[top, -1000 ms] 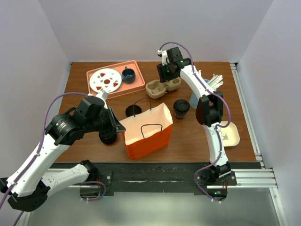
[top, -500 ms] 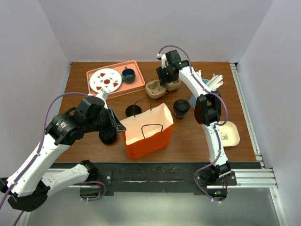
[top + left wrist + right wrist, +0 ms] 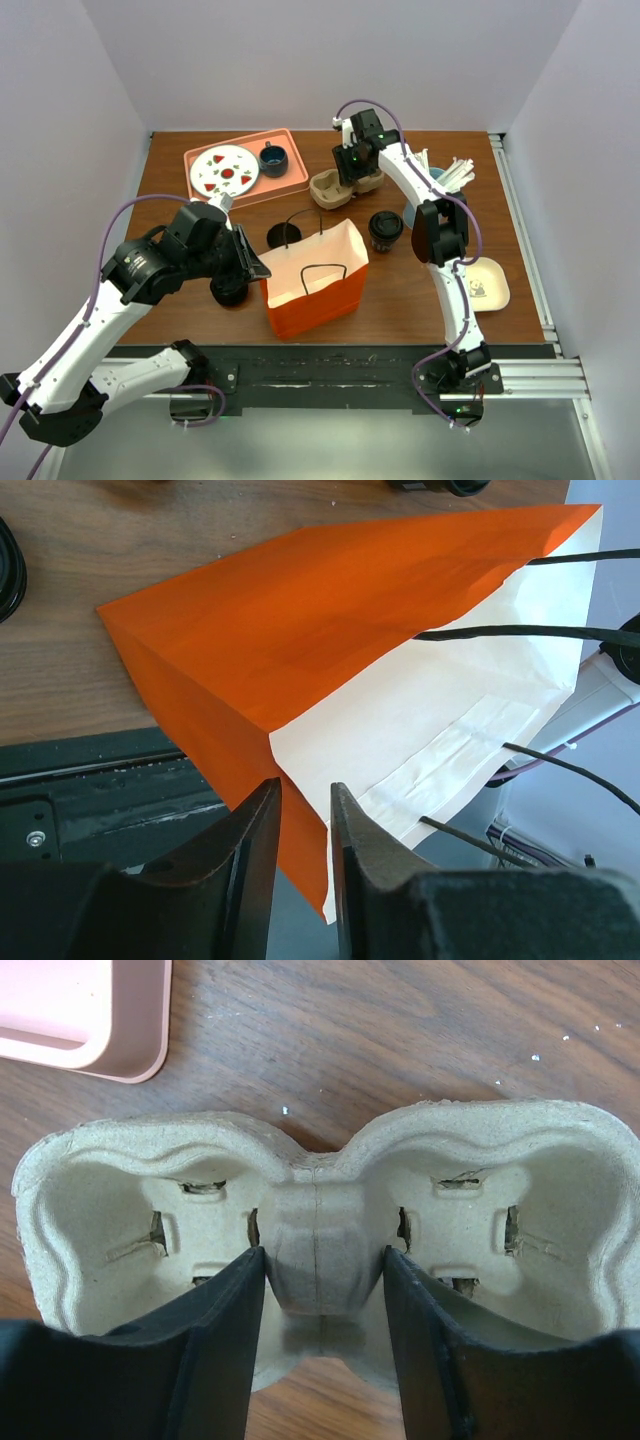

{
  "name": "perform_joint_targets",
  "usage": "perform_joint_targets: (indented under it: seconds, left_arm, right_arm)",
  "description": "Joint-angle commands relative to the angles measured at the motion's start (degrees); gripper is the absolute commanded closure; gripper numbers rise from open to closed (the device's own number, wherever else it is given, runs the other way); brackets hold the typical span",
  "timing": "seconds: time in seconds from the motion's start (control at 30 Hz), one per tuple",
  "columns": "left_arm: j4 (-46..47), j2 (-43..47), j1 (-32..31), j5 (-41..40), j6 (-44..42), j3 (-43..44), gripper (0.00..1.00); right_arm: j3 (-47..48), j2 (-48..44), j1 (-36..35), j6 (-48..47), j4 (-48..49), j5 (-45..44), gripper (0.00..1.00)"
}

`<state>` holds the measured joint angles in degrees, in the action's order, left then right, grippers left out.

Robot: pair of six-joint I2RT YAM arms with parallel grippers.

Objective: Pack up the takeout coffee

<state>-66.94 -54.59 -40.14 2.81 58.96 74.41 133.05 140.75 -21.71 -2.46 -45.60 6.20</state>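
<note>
The takeout coffee (image 3: pixel 385 229), a dark cup with a black lid, stands on the table right of the orange paper bag (image 3: pixel 312 275). My left gripper (image 3: pixel 248 268) is at the bag's left rim. In the left wrist view the bag's edge (image 3: pixel 300 810) passes between the fingers (image 3: pixel 305 790), which stand slightly apart. My right gripper (image 3: pixel 350 172) is down in the cardboard cup carrier (image 3: pixel 335 190). Its fingers (image 3: pixel 323 1255) sit in the two wells and press on the carrier's centre post (image 3: pixel 320 1210).
A lidless dark cup (image 3: pixel 230 290) stands under my left arm, and a black lid (image 3: pixel 283 236) lies behind the bag. At the back left is a pink tray (image 3: pixel 295 180) with a plate and a blue cup. A utensil holder (image 3: pixel 445 175) and a cream plate (image 3: pixel 488 283) are on the right.
My left gripper's jaws have parted a little at the bag's rim. My right gripper has come down onto the cup carrier; the carrier has stayed put.
</note>
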Motion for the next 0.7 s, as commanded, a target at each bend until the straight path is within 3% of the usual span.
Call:
perform_joint_targets:
  seconds: [0.0, 0.13, 0.33, 0.57, 0.67]
  left_arm:
    - [1.3, 0.1, 0.3, 0.1, -1.0, 2.0, 0.68]
    - [1.3, 0.3, 0.3, 0.1, -1.0, 2.0, 0.67]
    - [1.3, 0.4, 0.2, 0.1, -1.0, 2.0, 0.67]
    - [1.4, 0.5, 0.3, 0.1, -1.0, 1.9, 0.66]
    - [1.5, 0.5, 0.3, 0.0, -1.0, 1.8, 0.66]
  right_arm:
    - [2.5, -1.8, 0.3, -0.4, 1.4, 0.4, 0.55]
    - [2.6, -2.5, 0.4, -0.5, 2.6, 0.1, 0.57]
    - [2.8, -2.8, 0.3, -0.4, 3.2, 0.0, 0.50]
    - [2.9, -3.2, 0.3, -0.5, 3.3, 0.0, 0.54]
    - [2.9, -3.5, 0.4, -0.3, 3.9, 0.1, 0.51]
